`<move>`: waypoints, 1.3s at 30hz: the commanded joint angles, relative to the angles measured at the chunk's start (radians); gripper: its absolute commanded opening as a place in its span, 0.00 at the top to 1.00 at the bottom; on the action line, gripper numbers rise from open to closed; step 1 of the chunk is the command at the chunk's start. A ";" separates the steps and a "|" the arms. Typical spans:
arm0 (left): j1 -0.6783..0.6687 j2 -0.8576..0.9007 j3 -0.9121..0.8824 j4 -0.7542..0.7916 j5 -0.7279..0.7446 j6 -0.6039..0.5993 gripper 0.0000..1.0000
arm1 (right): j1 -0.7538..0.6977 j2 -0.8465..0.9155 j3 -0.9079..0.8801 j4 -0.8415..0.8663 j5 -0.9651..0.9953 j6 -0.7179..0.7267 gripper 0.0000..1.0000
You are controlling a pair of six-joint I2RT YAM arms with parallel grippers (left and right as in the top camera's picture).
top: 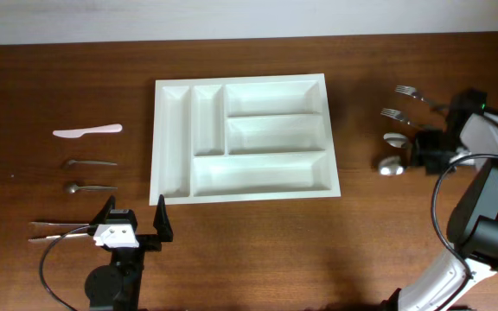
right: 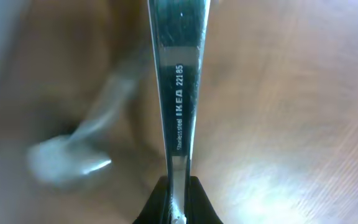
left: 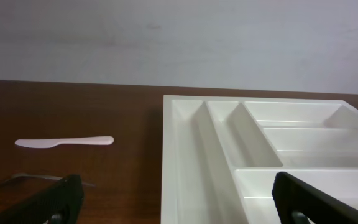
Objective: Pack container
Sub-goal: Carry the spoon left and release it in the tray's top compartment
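Note:
The white five-compartment container [top: 173,138] lies in the middle of the table with nothing in it; it also shows in the left wrist view [left: 185,155]. My left gripper [top: 134,216] is open and holds nothing, just in front of the container's near left corner; its fingers frame the left wrist view [left: 179,205]. My right gripper [top: 420,149] is at the right side of the table, shut on the handle of a steel piece of cutlery [right: 179,81] marked IKEA. That piece is a spoon. The right gripper's jaws [right: 178,199] clamp the handle.
Left of the container lie a white plastic knife [top: 87,130], two small steel spoons [top: 89,161] [top: 87,186] and two long thin steel pieces [top: 57,230]. On the right lie two forks [top: 407,91] [top: 393,113] and two spoon bowls [top: 394,138] [top: 392,168].

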State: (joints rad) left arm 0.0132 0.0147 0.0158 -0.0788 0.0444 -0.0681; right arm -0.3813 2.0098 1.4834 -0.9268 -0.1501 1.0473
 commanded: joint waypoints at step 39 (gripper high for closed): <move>0.001 -0.009 -0.006 0.000 -0.001 0.016 0.01 | 0.657 0.039 0.317 0.268 -0.004 0.419 0.85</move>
State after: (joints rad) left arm 0.0132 0.0147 0.0158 -0.0788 0.0441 -0.0681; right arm 0.2680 2.0293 1.7805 -0.6491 -0.1761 1.4544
